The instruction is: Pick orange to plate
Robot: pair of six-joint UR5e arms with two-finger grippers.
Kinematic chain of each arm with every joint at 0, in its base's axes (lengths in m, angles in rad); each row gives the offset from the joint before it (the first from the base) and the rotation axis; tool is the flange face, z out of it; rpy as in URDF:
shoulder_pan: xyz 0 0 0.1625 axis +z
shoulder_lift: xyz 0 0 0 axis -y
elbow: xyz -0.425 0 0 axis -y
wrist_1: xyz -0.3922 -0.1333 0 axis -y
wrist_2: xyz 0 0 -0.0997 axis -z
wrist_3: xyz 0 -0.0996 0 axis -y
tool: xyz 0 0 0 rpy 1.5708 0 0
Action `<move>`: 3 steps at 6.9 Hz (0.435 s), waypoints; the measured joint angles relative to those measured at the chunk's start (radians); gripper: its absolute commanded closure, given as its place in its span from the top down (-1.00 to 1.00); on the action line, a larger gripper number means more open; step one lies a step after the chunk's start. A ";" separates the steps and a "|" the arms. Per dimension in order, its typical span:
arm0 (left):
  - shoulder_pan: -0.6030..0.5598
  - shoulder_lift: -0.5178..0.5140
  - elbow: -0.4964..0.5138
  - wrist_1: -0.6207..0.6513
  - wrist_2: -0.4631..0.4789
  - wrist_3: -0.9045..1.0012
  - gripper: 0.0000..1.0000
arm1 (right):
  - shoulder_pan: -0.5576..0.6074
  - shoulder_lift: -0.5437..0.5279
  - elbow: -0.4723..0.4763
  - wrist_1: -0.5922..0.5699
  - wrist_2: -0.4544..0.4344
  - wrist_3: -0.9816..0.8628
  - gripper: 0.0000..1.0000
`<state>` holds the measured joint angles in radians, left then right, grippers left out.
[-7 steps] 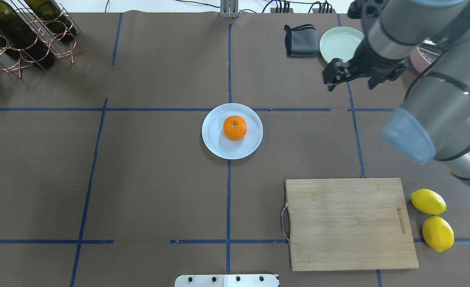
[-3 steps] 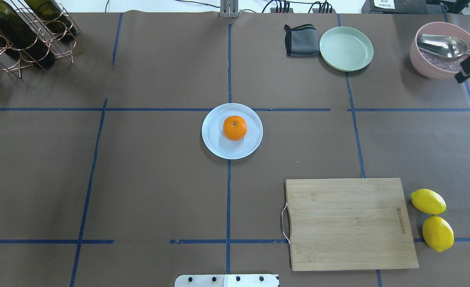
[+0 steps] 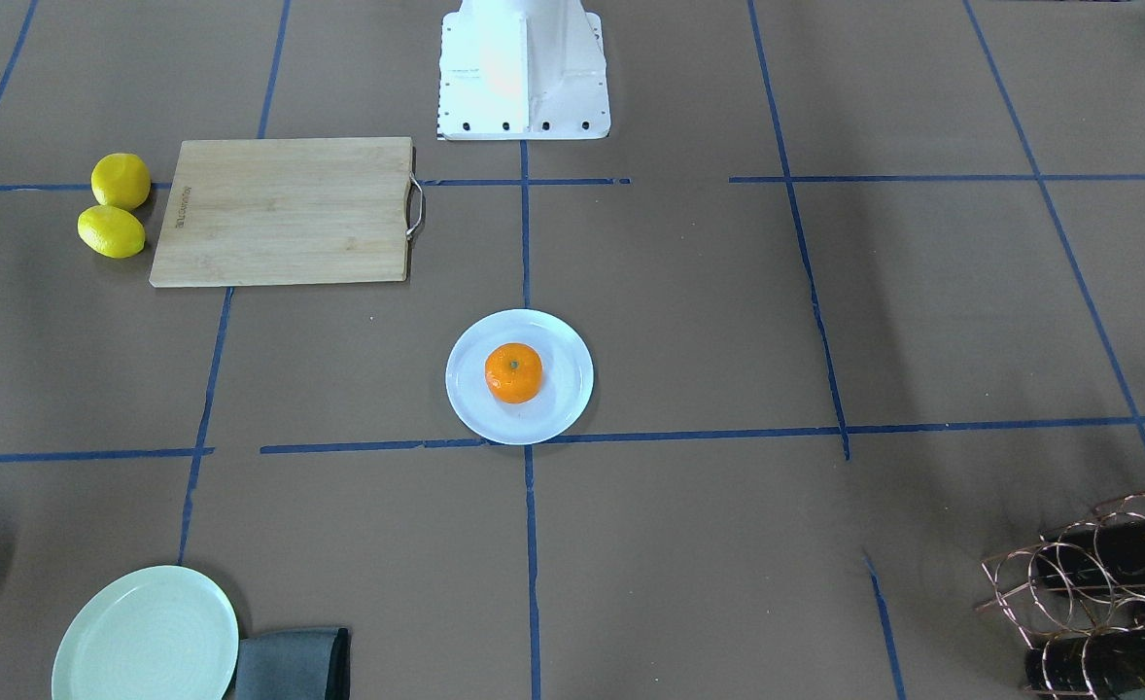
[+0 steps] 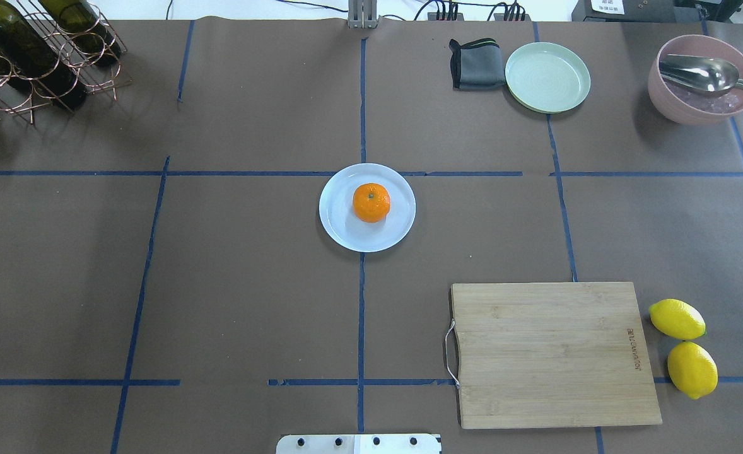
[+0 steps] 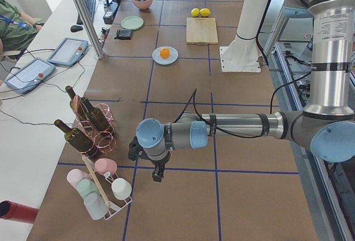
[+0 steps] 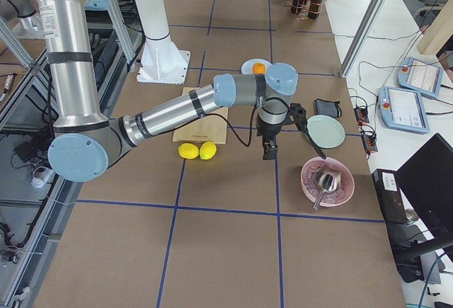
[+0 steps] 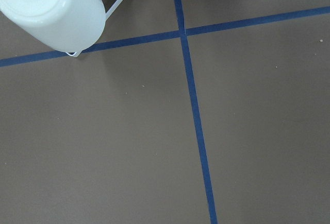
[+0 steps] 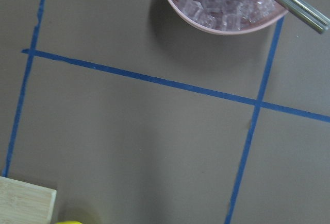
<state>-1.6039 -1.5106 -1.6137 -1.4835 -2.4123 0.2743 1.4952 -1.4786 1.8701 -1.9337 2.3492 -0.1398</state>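
The orange [image 4: 371,202] rests on the pale bluish-white plate [image 4: 340,234] at the table's middle, also seen as the orange [image 3: 513,372] on the plate [image 3: 565,408] in the front-facing view. No gripper is near it. My left gripper [image 5: 157,177] shows only in the exterior left view, well above the table beside a cup rack, far from the plate [image 5: 173,59]. My right gripper [image 6: 269,154] shows only in the exterior right view, hanging between the lemons and the pink bowl. Both are open.
A wooden cutting board [image 4: 551,353] and two lemons [image 4: 677,318] lie at the near right. A green plate [image 4: 547,76], a grey cloth [image 4: 475,65] and a pink bowl [image 4: 668,101] with a spoon stand at the far right. A wine rack [image 4: 37,57] is far left.
My right arm has drawn back to the right and left the overhead view, uncovering the green plate and the pink bowl. The orange and plate have not moved.
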 measured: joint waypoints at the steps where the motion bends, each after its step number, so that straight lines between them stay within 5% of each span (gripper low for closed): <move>1: -0.001 0.001 -0.001 -0.001 0.000 0.000 1.00 | 0.033 -0.023 -0.035 0.001 0.008 -0.048 1.00; 3: -0.002 0.002 -0.003 -0.001 0.001 0.000 1.00 | 0.104 -0.077 -0.125 0.083 0.036 -0.081 1.00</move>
<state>-1.6058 -1.5085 -1.6164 -1.4849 -2.4109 0.2739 1.5988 -1.5560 1.7448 -1.8502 2.3849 -0.2207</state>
